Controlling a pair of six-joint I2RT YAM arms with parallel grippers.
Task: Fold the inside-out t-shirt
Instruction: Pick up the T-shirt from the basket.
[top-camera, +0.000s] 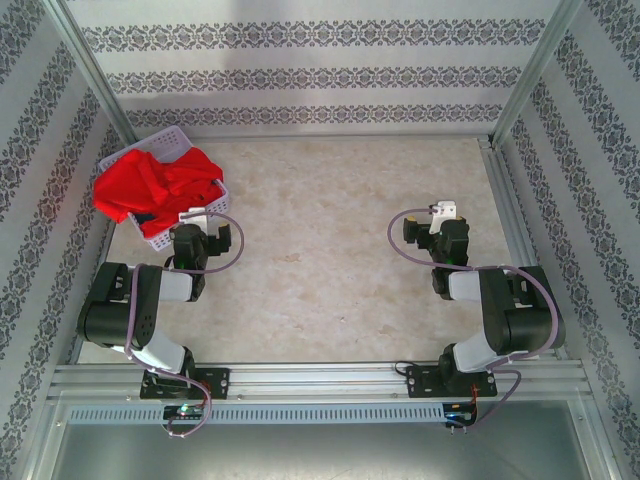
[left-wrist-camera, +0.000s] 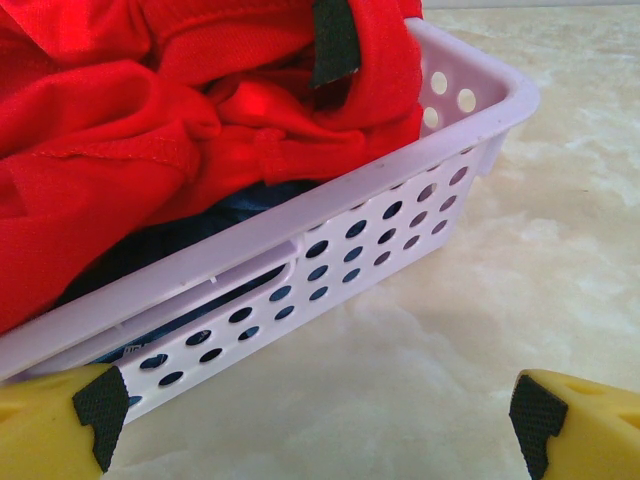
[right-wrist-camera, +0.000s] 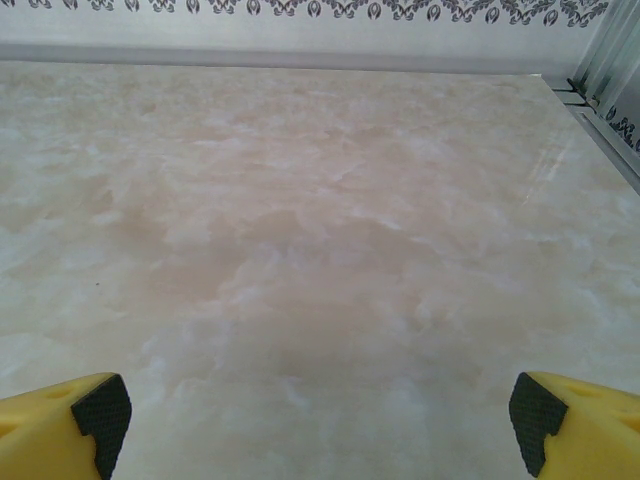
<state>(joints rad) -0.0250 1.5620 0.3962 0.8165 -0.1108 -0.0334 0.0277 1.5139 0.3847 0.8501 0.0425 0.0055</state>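
A: Item one, the largest?
B: Table, pale marbled top, with patterned walls on three sides.

A: Item two?
B: Shirt, bright red, bunched in a heap (no fold could be made out). It lay in the basket and spilled over the left rim.

A: And the basket itself?
B: White plastic with perforated walls. It stood at the far-left corner of the table.

A: Anything under the shirt?
B: Blue cloth, dark, seen between the red cloth and the near wall.

A: Left gripper?
B: Its jaws were spread wide and held nothing. It sat just beside the basket's near wall, facing it.

A: Right gripper?
B: Its jaws were equally wide and empty. It was over the table on the right side, well apart from the basket.
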